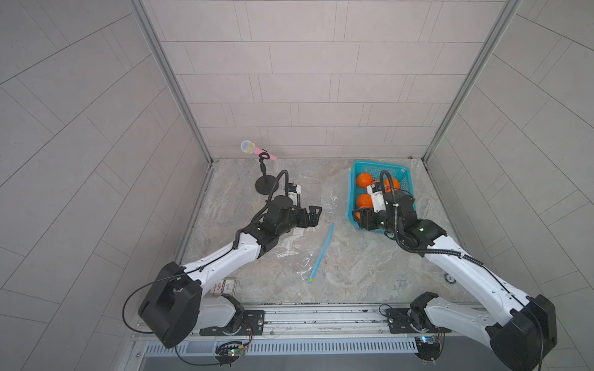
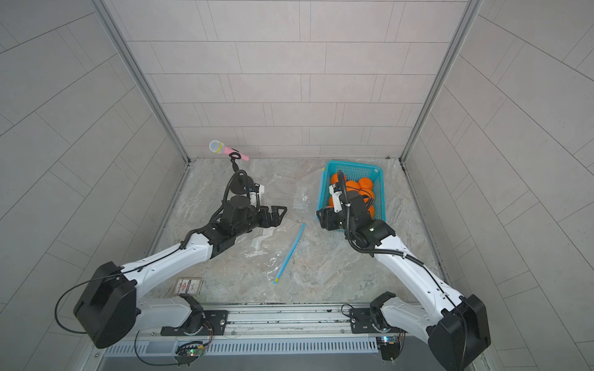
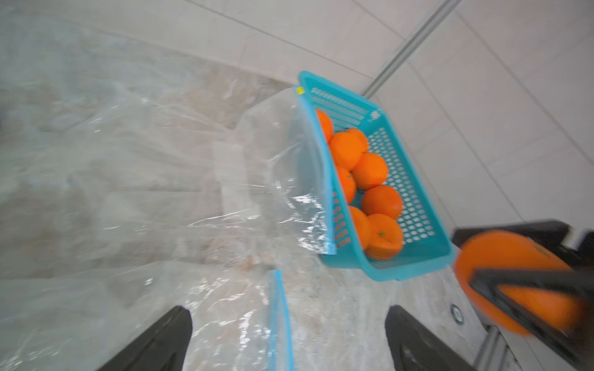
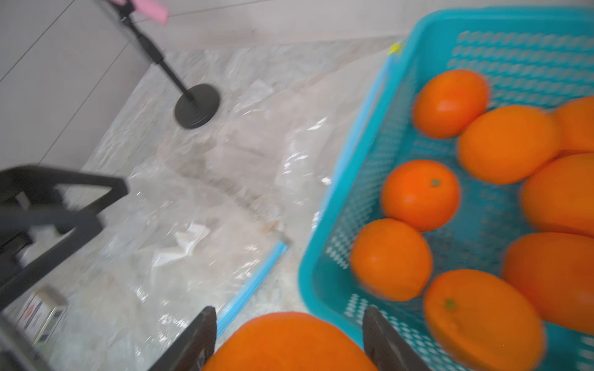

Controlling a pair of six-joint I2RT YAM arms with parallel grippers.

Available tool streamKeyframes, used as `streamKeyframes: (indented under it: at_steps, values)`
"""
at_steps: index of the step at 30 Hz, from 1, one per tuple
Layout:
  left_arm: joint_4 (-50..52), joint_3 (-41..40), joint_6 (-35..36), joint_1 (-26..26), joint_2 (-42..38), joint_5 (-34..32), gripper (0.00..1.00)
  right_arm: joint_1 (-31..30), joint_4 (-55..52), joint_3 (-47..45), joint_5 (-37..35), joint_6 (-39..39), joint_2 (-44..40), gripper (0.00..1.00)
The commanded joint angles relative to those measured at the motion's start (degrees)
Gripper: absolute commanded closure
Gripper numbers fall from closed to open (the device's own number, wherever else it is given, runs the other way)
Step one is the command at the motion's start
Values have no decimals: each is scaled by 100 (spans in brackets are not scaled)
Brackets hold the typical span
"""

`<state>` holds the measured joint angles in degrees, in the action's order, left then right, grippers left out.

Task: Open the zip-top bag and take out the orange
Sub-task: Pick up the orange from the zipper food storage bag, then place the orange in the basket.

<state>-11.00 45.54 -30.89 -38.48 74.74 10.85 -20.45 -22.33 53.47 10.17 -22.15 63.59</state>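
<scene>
Right hand [image 4: 291,318] clamps the orange [image 4: 289,345] by the basket [image 4: 324,225]; left hand [image 3: 287,313] spread wide, empty, over the bag [image 3: 209,305].

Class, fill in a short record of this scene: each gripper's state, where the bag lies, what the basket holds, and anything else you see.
Left gripper: open, empty, above the zip-top bag
Right gripper: shut on an orange, by the blue basket's edge
Zip-top bag: lying flat, blue zip strip toward the basket
Blue basket: several loose oranges inside
Other: pink microphone on a stand, far side
</scene>
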Motion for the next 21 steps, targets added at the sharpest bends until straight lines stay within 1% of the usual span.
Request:
streamKeyframes:
  at_steps: [1,3,6,8,11,15,17,18,21]
  values:
    - [-302,230,17,-547,357,126,0,907,-880,447,112,157,568,40]
    - [-317,435,141,-896,614,-51,0,1186,-832,700,-142,281,971,41]
    - [-373,697,204,-1188,948,-97,0,1508,-737,1240,-44,540,1828,40]
    - [-412,800,203,-1232,1112,-2,0,1667,-752,1679,18,633,2435,41]
    - [-352,844,262,-1232,1156,46,0,1774,-725,2269,167,760,3243,41]
    - [-412,782,347,-1232,1149,-107,0,1781,-718,2902,108,830,4105,41]
    - [-517,759,334,-1232,1200,-48,0,1792,-918,3239,60,887,4479,41]
    - [-542,764,329,-1232,1235,-12,0,1790,-976,3319,13,890,4601,41]
    - [-583,782,332,-1232,1353,15,0,1801,-763,3163,-182,808,4833,41]
